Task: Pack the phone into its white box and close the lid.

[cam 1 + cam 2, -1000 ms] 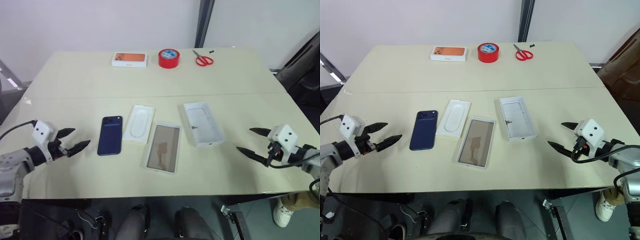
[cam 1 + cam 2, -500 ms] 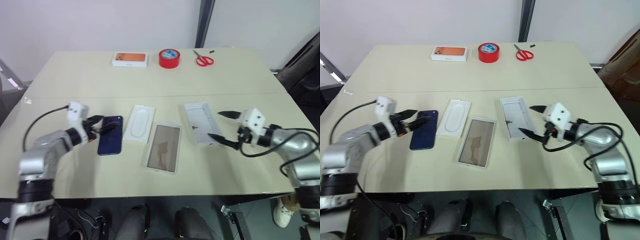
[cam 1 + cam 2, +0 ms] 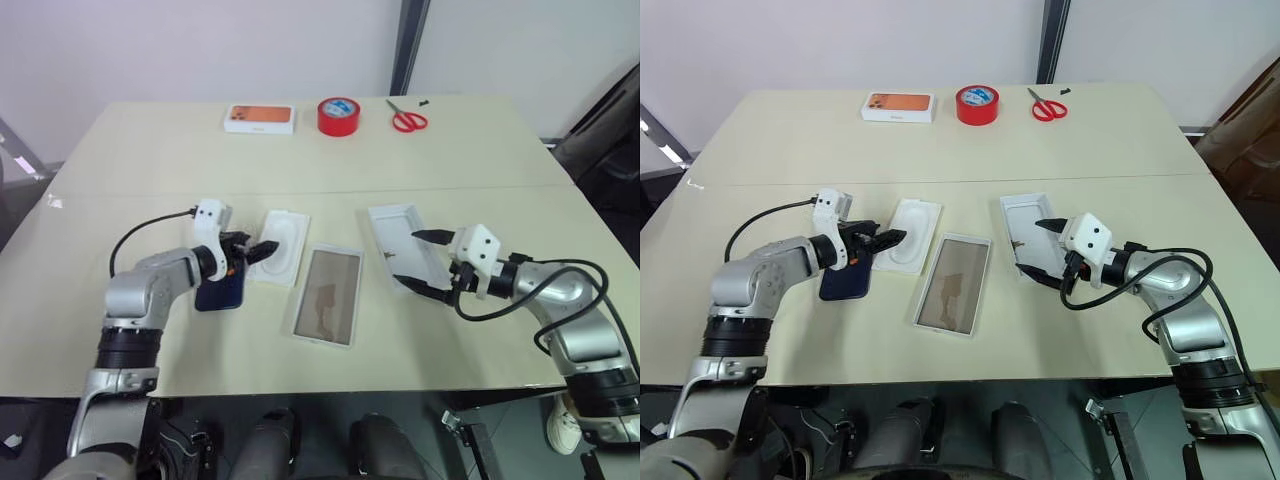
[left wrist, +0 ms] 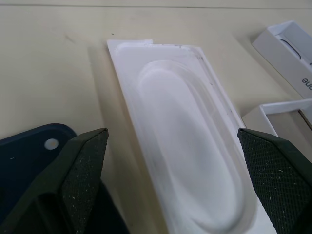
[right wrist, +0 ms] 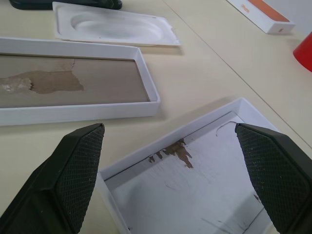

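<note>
The dark blue phone [image 3: 222,288] lies flat left of centre, its far end under my left gripper [image 3: 256,250]. That gripper is open, with its fingertips reaching over the edge of the thin white insert [image 4: 185,146]. The white box [image 3: 328,296], tan floor up, lies in the middle, empty. The lid [image 3: 400,232] lies to its right, white inside up. My right gripper [image 3: 408,258] hangs open over the lid's near end, one finger [image 5: 73,170] on each side in the right wrist view. Neither gripper holds anything.
Along the table's far edge sit a white box with an orange picture [image 3: 259,118], a red tape roll [image 3: 338,115] and red-handled scissors [image 3: 406,120]. A seam [image 3: 320,190] runs across the table between them and the work area.
Both arms swung in from the table's sides. The left gripper came over the phone toward the insert. The right gripper came to the lid's near end. Phone, box and lid have not moved.
</note>
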You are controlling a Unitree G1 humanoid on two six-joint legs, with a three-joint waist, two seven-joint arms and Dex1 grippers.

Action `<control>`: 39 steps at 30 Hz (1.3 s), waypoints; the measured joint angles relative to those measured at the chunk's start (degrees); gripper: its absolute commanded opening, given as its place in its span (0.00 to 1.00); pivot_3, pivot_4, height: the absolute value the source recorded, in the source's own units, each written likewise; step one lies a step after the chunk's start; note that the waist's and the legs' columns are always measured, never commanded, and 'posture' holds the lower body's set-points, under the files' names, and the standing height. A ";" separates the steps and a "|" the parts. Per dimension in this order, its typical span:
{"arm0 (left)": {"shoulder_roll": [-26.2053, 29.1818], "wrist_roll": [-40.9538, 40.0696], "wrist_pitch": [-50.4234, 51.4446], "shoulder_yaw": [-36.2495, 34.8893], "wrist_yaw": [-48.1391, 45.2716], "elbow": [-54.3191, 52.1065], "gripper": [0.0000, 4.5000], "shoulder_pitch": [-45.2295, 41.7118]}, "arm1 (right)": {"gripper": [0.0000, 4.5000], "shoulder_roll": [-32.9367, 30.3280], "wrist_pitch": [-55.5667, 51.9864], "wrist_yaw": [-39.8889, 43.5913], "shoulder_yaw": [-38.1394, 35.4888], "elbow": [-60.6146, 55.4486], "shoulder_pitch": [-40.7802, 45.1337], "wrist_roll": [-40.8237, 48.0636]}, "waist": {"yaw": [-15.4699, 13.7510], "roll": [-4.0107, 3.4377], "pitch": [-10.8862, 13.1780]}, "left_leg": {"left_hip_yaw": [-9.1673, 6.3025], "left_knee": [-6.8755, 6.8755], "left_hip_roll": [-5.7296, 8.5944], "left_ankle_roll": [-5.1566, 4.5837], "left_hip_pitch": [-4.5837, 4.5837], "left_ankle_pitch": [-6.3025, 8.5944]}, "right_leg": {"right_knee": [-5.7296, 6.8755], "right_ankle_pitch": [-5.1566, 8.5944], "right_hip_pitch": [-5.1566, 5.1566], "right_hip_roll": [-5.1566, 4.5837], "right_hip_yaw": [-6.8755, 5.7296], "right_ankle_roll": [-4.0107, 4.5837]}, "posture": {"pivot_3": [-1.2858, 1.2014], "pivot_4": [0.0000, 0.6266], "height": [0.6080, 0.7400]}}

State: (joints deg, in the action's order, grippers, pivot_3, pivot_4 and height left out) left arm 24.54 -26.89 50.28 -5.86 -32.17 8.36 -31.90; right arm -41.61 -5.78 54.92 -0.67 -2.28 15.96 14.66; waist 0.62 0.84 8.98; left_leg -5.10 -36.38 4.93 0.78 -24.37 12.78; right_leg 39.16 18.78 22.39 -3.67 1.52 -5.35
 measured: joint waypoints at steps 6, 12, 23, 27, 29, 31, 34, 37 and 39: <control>-0.99 -1.66 6.17 -1.69 1.32 2.28 1.00 -3.34 | 1.00 -0.03 0.00 -0.46 -0.28 -0.03 -0.15 0.00 | 0.03 0.00 0.00 | 0.00 -0.02 0.00 0.03 0.00 -0.02 | 0.02 0.00 0.00 0.01 0.00 0.00 | 0.52 0.24 0.95; -2.18 -3.80 12.40 -2.82 2.15 3.25 1.00 -5.10 | 1.00 -0.03 -0.01 -0.73 -0.30 -0.18 -0.19 -0.01 | 0.05 0.00 -0.01 | 0.00 -0.05 0.00 0.07 0.00 -0.04 | 0.04 0.00 -0.01 0.01 0.00 0.00 | 0.52 0.24 0.95; -2.90 -5.13 18.40 -4.01 2.88 1.85 0.81 -5.80 | 1.00 -0.03 -0.03 -1.56 -0.30 -0.27 -0.20 0.00 | -0.04 0.00 -0.01 | 0.00 -0.06 0.00 0.09 0.00 -0.05 | 0.03 0.00 -0.02 0.00 0.00 0.00 | 0.52 0.24 0.95; -3.33 -5.04 19.01 -4.24 4.22 1.95 0.39 -5.15 | 1.00 -0.03 -0.05 -1.72 -0.30 -0.29 -0.24 0.01 | -0.02 0.01 0.00 | 0.00 -0.06 0.00 0.10 0.00 -0.05 | 0.04 0.00 -0.01 0.00 0.00 0.00 | 0.52 0.24 0.95; -3.40 -5.04 19.01 -4.33 4.59 2.18 0.39 -4.81 | 1.00 -0.03 -0.06 -1.73 -0.30 -0.30 -0.24 0.02 | -0.01 0.01 0.00 | 0.00 -0.06 0.00 0.10 0.00 -0.06 | 0.04 0.00 -0.01 0.00 0.00 0.00 | 0.52 0.24 0.95; -3.47 -5.13 18.98 -4.40 4.59 2.16 0.39 -4.83 | 1.00 -0.02 -0.06 -1.73 -0.30 -0.32 -0.24 0.03 | -0.04 0.01 0.00 | 0.00 -0.06 0.00 0.10 0.00 -0.06 | 0.03 0.00 -0.02 0.00 0.00 0.00 | 0.52 0.24 0.95; -3.45 -5.10 18.93 -4.38 4.58 2.16 0.39 -4.82 | 1.00 -0.02 -0.06 -1.76 -0.30 -0.32 -0.24 0.03 | -0.01 0.01 0.00 | 0.00 -0.06 0.00 0.10 0.00 -0.06 | 0.04 0.00 -0.02 0.00 0.00 0.00 | 0.52 0.24 0.95; -3.43 -5.11 19.14 -4.39 4.57 2.16 0.39 -4.82 | 1.00 -0.02 -0.06 -1.86 -0.30 -0.32 -0.24 0.02 | -0.01 0.01 0.00 | -0.01 -0.06 0.00 0.10 0.00 -0.06 | 0.04 0.00 -0.02 0.00 0.01 0.00 | 0.52 0.24 0.95; -3.41 -5.11 19.41 -4.38 4.60 2.13 0.33 -4.82 | 1.00 -0.02 -0.06 -1.93 -0.30 -0.33 -0.24 0.02 | -0.01 0.01 0.00 | 0.00 -0.06 0.00 0.10 0.00 -0.06 | 0.04 0.00 -0.02 0.00 0.00 0.00 | 0.52 0.24 0.95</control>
State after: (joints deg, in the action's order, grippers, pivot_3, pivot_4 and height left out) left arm 21.14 -32.00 69.69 -10.24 -27.57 10.50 -36.72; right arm -41.63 -5.84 52.99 -0.96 -2.61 15.72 14.68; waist 0.61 0.85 8.98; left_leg -5.10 -36.44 4.94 0.88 -24.37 12.72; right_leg 39.20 18.78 22.37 -3.66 1.52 -5.35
